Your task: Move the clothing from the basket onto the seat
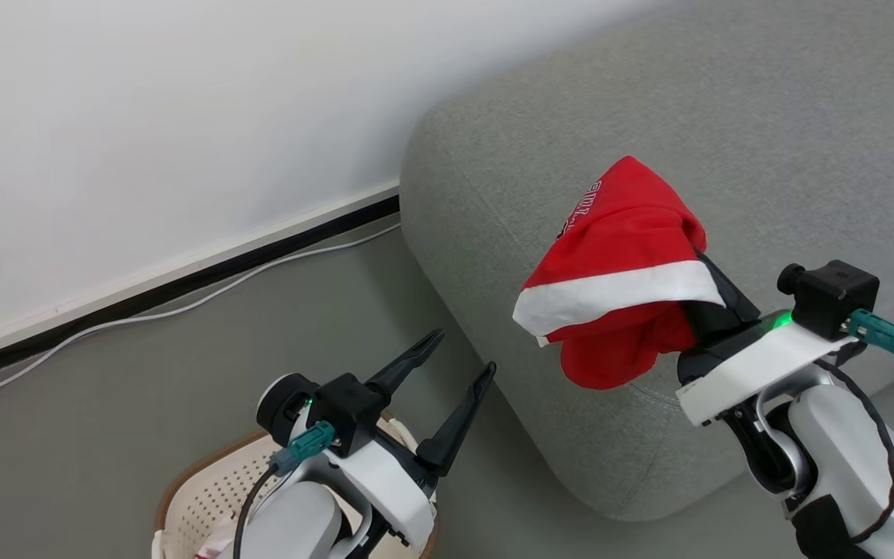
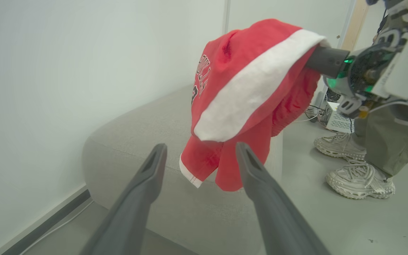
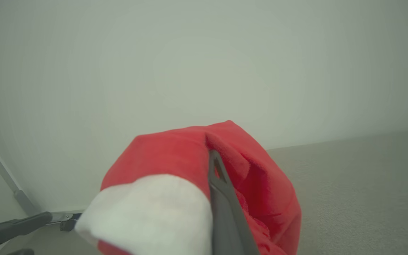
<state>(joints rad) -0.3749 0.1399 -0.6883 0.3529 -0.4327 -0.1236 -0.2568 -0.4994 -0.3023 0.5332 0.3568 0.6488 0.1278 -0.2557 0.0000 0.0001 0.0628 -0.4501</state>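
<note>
**Garment aloft at the seat's edge**

At the lower left of the head view sits the basket [image 1: 183, 497], perforated cream plastic under a brown woven-look rim. My left gripper [image 1: 464, 349] hangs just above it with its jaws spread wide and empty, ready, I judge, for whatever remains there. Right of centre, my right gripper [image 3: 215, 159] is clenched on the red garment [image 1: 625, 233]. It is soft, limp and white-banded, and I hold it over the near edge of the seat [image 1: 726, 116], rounded and grey-woven, where I mean to drop it.

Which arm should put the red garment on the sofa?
Right. The right gripper, jaws shut on the red garment, is above the sofa; the left gripper, jaws open and empty, is near the basket.
</note>
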